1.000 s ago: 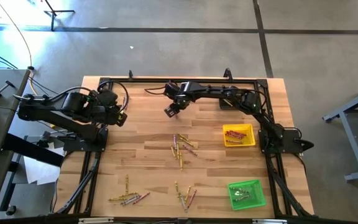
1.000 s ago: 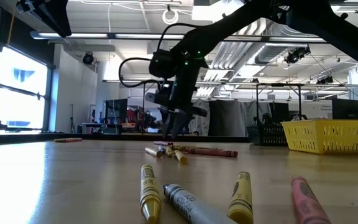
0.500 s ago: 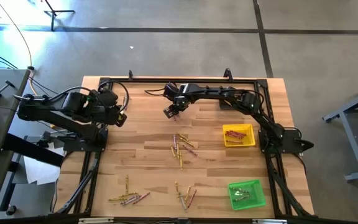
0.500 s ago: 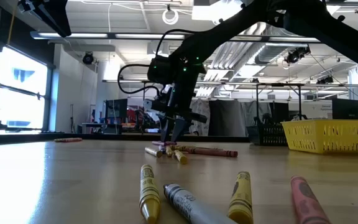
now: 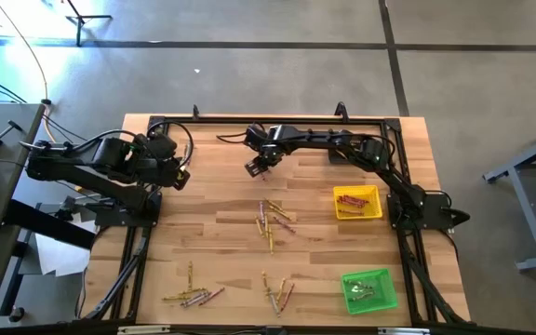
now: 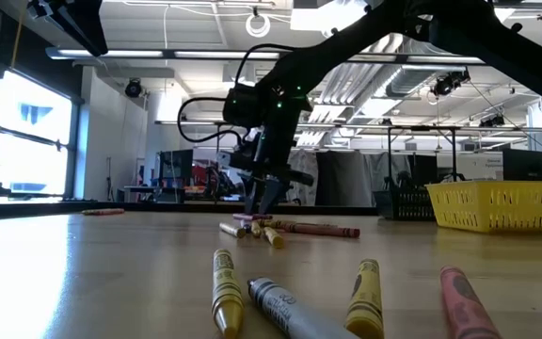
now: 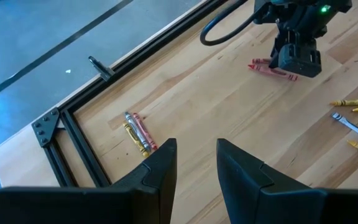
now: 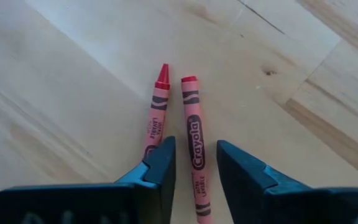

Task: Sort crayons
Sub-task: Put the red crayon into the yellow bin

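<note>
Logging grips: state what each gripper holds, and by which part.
Nothing is held. The right gripper straddles a red crayon, jaws not yet closed on it. The left gripper is empty.

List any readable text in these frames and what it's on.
"Crayola": on the wrapper of the red crayon between the right gripper fingers.
Neighbouring red crayon: "LAVABLE" in small wrapper print.
Yellow crayons and grey crayon in the low view: wrapper print unreadable.

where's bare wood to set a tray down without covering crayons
Bare wood lies between the left gripper and the middle crayon cluster, and along the near edge between the crayon piles and green tray. Crowded: under the right gripper, over two red crayons.
</note>
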